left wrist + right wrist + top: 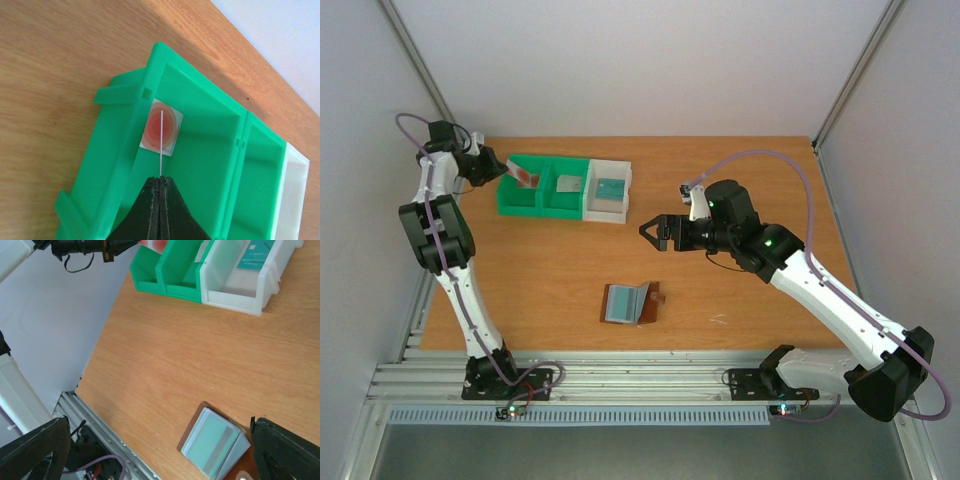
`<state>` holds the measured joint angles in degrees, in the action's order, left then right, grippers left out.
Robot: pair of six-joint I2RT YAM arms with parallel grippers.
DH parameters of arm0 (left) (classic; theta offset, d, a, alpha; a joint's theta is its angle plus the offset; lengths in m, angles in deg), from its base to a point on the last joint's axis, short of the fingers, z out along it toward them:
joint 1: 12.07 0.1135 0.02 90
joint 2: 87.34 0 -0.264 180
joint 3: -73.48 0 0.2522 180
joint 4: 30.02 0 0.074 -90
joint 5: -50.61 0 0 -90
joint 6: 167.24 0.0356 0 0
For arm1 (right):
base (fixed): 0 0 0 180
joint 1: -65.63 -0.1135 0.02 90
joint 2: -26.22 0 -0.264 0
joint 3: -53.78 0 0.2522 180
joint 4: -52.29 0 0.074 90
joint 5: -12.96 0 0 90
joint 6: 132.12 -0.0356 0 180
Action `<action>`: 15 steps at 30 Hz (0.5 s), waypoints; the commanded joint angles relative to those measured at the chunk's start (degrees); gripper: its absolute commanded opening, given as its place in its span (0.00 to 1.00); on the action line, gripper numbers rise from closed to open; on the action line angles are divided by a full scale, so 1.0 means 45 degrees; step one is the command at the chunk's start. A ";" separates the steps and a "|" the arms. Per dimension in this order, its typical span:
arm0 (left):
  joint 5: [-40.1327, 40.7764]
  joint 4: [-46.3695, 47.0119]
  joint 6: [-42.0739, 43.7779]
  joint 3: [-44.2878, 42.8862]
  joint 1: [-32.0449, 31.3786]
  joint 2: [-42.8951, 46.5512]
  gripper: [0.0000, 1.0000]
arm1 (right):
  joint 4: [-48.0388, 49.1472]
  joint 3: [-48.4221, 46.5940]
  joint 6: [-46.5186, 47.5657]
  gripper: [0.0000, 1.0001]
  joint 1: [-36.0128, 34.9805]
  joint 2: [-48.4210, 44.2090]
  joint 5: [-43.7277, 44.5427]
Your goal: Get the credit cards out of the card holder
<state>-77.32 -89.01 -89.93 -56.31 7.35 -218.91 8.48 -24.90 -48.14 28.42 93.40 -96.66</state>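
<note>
Left gripper (160,181) is clenched on a white credit card (160,166), held over the green bin (210,150) at the far-left corner of the table (550,270) for dropping; the card holder (632,303) is laid open near the front edge.

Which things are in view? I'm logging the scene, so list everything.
Wooden table: one, brown, under everything.
Green plastic bins: two, green, far left.
White plastic bin: one, white, beside them.
White plastic cards with a red mark: two, one over the leftmost bin, one in it.
Grey plastic card: one, grey, second green bin.
Teal plastic card: one, teal, white bin.
Brown folding card holder: one, brown, open, near the table's front edge.
Pale teal striped card: one, in the holder.
Left fingers: two, black, shut on a red-marked card.
Right fingers: two, black, open, above the table.
</note>
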 commanded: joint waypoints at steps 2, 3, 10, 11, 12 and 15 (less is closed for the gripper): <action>0.0173 0.0204 0.0627 -0.1039 -0.0410 -0.0680 0.00 | 0.0117 -0.0421 0.0354 0.99 0.0047 0.0525 0.0521; 0.0203 0.0271 0.0631 -0.1097 -0.0444 -0.0828 0.00 | 0.0097 -0.0407 0.0312 0.99 0.0047 0.0607 0.0574; 0.0565 0.0169 0.0904 -0.2034 -0.0785 -0.1657 0.01 | 0.0217 -0.0446 0.0328 0.98 0.0047 0.0881 0.0587; 0.0676 0.0176 0.0905 -0.2115 -0.0827 -0.1734 0.00 | 0.0187 -0.0481 0.0367 0.99 0.0047 0.0905 0.0631; 0.0746 0.0170 0.0905 -0.2188 -0.0852 -0.1797 0.01 | 0.0115 -0.0534 0.0404 0.98 0.0047 0.0947 0.0685; 0.0881 0.0151 0.0952 -0.2196 -0.0895 -0.1822 0.07 | -0.0063 -0.0661 0.0519 0.98 0.0047 0.0992 0.0783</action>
<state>-75.00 -89.14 -87.11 -64.13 3.64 -226.19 8.48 -25.49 -47.29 28.42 97.42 -94.58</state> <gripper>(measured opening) 0.030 0.985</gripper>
